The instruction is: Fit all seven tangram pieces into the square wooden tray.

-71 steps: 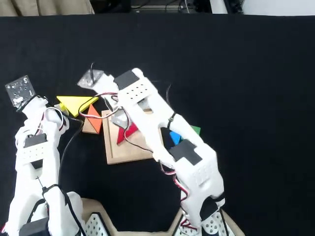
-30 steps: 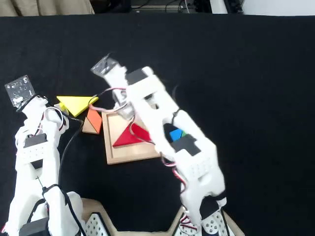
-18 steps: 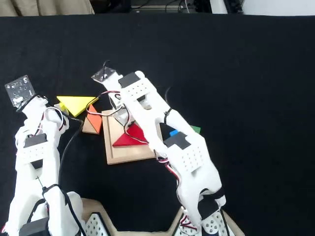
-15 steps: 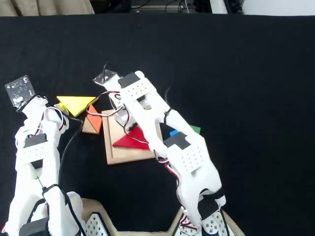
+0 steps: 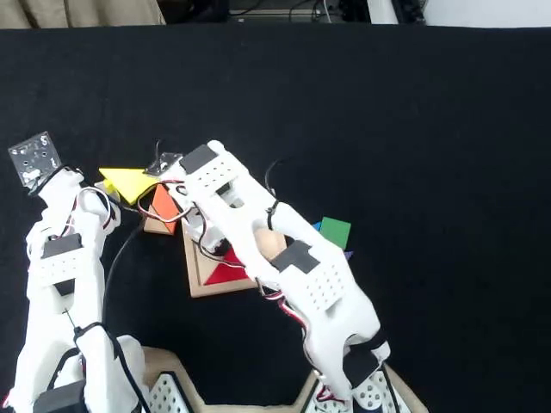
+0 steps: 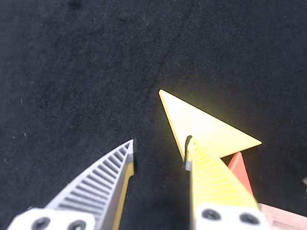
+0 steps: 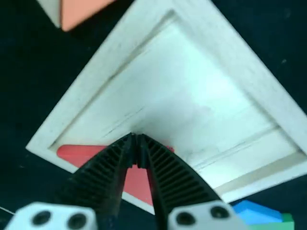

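Note:
The square wooden tray (image 7: 225,91) lies under my right gripper (image 7: 139,140), which is shut with its tips down on the tray floor at the edge of the red triangle (image 7: 136,184). In the high view the right arm covers most of the tray (image 5: 196,277), and the red triangle (image 5: 229,274) shows at its near edge. My left gripper (image 6: 159,143) is open, one finger (image 6: 206,177) overlapping the yellow triangle (image 6: 206,129). The orange parallelogram (image 5: 162,203) lies between the yellow triangle (image 5: 127,181) and the tray.
A green square (image 5: 334,232) with a blue piece (image 7: 252,211) and a purple sliver (image 5: 347,255) beside it lies on the black cloth right of the tray. A pale wooden piece (image 5: 155,225) sits under the orange parallelogram. Open cloth stretches far and right.
The right arm has swung left and dropped lower over the tray. The red triangle now sits nearer the tray's near edge, and the green square is uncovered. The left arm has kept still.

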